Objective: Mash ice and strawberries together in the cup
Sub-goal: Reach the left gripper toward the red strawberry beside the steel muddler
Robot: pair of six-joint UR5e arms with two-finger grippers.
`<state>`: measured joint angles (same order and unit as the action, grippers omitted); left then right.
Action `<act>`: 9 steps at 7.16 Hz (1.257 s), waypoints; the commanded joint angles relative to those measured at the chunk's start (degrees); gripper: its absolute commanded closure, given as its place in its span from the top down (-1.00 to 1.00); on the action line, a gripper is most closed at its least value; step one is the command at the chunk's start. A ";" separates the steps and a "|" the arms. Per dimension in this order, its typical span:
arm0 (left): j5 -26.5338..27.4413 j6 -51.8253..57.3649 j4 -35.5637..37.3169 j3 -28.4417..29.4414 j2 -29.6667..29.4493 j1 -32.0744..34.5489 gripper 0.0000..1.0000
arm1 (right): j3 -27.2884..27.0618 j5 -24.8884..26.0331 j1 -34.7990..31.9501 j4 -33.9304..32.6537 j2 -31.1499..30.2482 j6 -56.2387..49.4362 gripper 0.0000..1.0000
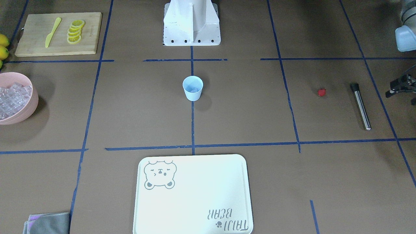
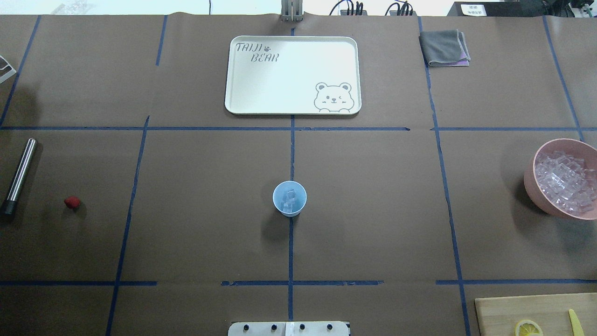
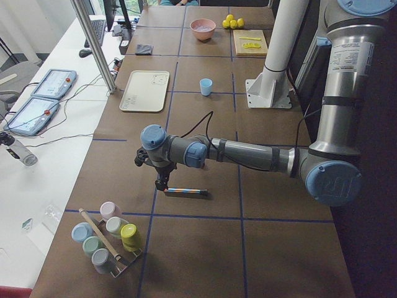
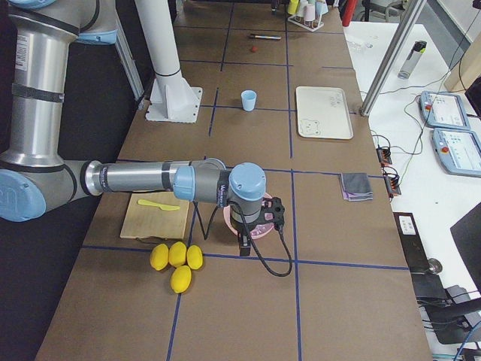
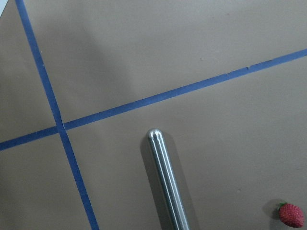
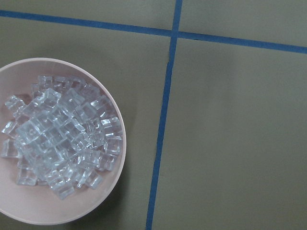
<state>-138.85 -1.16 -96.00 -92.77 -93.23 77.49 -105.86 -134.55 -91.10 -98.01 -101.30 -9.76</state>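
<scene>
The light-blue cup (image 1: 192, 87) (image 2: 289, 198) stands upright at the table's middle with a few clear ice cubes (image 2: 290, 199) in it. A single red strawberry (image 1: 321, 92) (image 2: 72, 202) (image 5: 291, 214) lies on the table far to the robot's left, next to a steel rod with a black end (image 1: 360, 105) (image 5: 165, 184). My left gripper (image 1: 390, 88) (image 3: 162, 185) hovers just beyond the rod, its two fingers apart and holding nothing. Over the pink bowl hangs my right gripper (image 4: 244, 244); it is open.
A pink bowl (image 2: 529, 179) (image 6: 117, 158) heaped with ice sits at the robot's right. Near it are a wooden board (image 1: 35, 40) with lemon slices and a yellow knife, and whole lemons (image 4: 176, 259). A white bear tray (image 2: 293, 44) and a grey cloth (image 2: 444, 47) lie at the far side.
</scene>
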 commanded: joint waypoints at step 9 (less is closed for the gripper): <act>16.15 -45.13 -25.73 -9.44 8.33 -24.47 1.00 | 0.21 -0.01 -0.04 0.10 -1.27 -0.52 0.98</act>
<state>-124.82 -42.68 -121.60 -100.61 -85.70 56.62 -105.77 -134.63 -91.14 -97.98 -102.40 -10.00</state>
